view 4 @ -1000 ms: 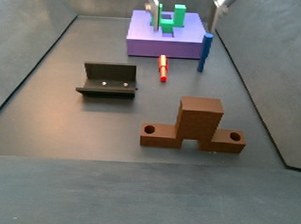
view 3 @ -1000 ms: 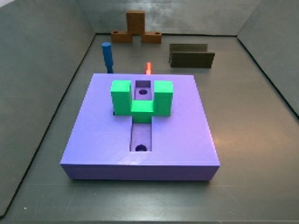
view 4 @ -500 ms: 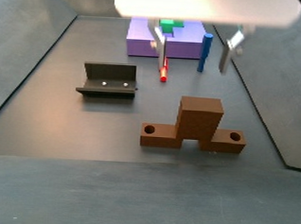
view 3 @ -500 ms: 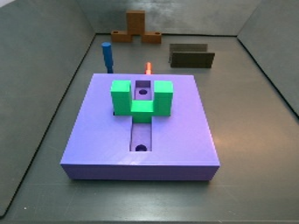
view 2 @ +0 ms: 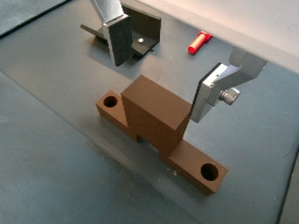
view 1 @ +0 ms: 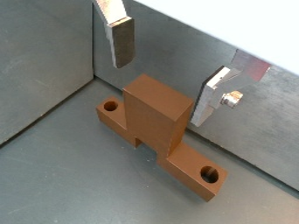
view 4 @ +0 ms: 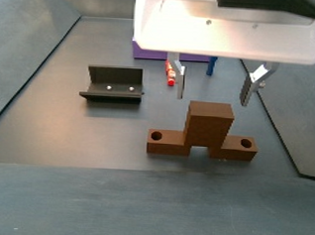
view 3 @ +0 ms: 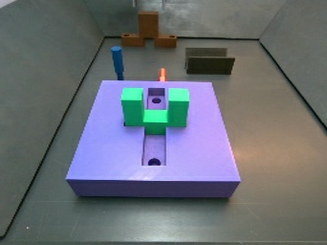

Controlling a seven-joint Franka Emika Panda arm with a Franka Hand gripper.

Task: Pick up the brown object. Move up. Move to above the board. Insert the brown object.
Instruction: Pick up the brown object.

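Currently the gripper (view 4: 215, 81) is seen in a side view hanging just above the brown object (view 4: 204, 131), its fingers spread wide and holding nothing. One finger (view 4: 179, 76) is shown toward the fixture's side of the object's upright block and the other finger (view 4: 254, 83) on the opposite side, both above the block's top rather than beside its faces.

In both wrist views the brown object (view 1: 156, 124) (view 2: 159, 122) is seen standing on the dark floor between the two silver plates, untouched. A tall central block is flanked by two low arms, each with a round hole. Empty space is visible between each pad and the block.

The fixture (view 4: 113, 84) is found on the floor near the brown object, apart from it, and is also caught behind one finger in a wrist view (view 2: 142, 37). A red peg (view 2: 201, 40) is shown lying on the floor past the fixture, between the fixture and the board in a side view (view 4: 170, 74).

The board (view 3: 155, 144) is seen well apart from the brown object (view 3: 149, 32), which stands at the far end of the floor. A green block (view 3: 156, 107) is carried on the board, astride its central groove. A blue peg (view 3: 118, 62) is set upright just beyond the board's far corner.
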